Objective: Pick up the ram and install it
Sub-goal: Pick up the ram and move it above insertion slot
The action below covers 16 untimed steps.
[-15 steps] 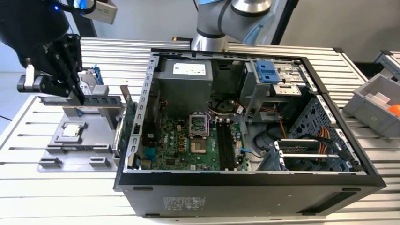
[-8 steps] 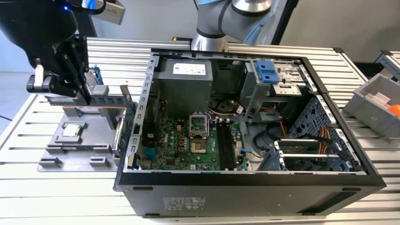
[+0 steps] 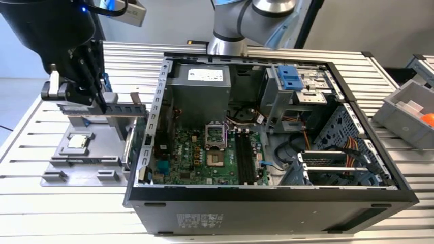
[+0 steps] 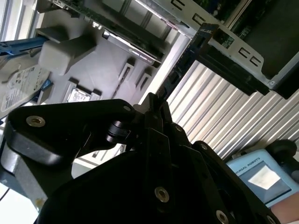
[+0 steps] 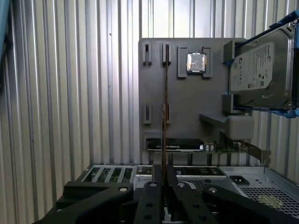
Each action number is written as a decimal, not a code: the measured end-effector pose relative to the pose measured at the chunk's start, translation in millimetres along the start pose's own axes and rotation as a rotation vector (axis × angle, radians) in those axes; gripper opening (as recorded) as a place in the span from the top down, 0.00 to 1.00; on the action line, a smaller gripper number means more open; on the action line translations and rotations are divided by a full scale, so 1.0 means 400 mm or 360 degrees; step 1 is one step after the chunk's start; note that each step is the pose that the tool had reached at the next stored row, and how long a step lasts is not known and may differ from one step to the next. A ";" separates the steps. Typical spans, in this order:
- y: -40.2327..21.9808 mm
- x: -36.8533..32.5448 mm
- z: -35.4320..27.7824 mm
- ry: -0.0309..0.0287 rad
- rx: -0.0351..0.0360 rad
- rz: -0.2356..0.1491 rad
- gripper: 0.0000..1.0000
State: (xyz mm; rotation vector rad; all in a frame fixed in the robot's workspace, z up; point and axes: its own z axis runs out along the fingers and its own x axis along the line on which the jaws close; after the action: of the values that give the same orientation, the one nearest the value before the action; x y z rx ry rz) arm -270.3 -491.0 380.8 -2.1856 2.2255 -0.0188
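The ram (image 3: 125, 110) is a thin dark stick, held level over the grey parts tray (image 3: 88, 152) on the exterior view's left. My gripper (image 3: 101, 104) is shut on it near its middle. In the first wrist view the ram (image 5: 165, 102) shows edge-on, running out from between my fingertips (image 5: 163, 181) in line with the tray's narrow slots (image 5: 166, 52). In the second wrist view the ram (image 4: 184, 63) juts out past my gripper (image 4: 154, 101). Whether the stick still touches the slots is unclear. The open computer case (image 3: 146, 152) lies to the exterior view's right, with dark memory slots (image 3: 244, 157) on its motherboard.
On the tray (image 5: 187, 98) sit a processor chip (image 5: 196, 62), a silver hard drive in a blue frame (image 5: 261, 70) and a card with a metal bracket (image 5: 187, 144). The case's side wall (image 3: 157, 112) stands close by the ram. A grey bin (image 3: 410, 109) is at the far right.
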 end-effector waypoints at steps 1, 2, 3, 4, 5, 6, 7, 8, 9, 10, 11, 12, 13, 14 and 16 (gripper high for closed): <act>-0.004 0.000 0.000 -0.00001 0.0000 0.0000 1.00; -0.009 0.000 0.000 0.00000 0.0000 0.0000 1.00; -0.013 0.000 0.000 -0.00002 0.0000 0.0000 1.00; -0.017 0.000 0.001 -0.00001 -0.0001 0.0000 1.00; -0.022 0.000 0.001 -0.00001 -0.0001 0.0000 1.00; -0.027 0.000 0.001 -0.00002 -0.0001 -0.0001 1.00; -0.053 -0.001 0.001 0.00000 -0.0002 -0.0001 1.00; -0.057 -0.001 0.001 -0.00001 -0.0003 -0.0001 1.00; -0.061 -0.001 0.002 0.00000 -0.0003 -0.0001 1.00; -0.065 -0.001 0.002 -0.00001 -0.0003 -0.0001 1.00; -0.069 -0.001 0.002 -0.00001 -0.0003 -0.0001 1.00; -0.073 -0.001 0.002 -0.00001 -0.0003 -0.0002 1.00; -0.077 -0.001 0.002 -0.00001 -0.0003 -0.0001 1.00; -0.082 -0.001 0.002 0.00000 -0.0004 -0.0002 1.00; -0.089 -0.002 0.002 -0.00001 -0.0004 -0.0002 1.00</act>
State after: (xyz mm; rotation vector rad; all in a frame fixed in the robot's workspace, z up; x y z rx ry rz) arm -234.5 -491.0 380.8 -2.1880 2.2255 -0.0161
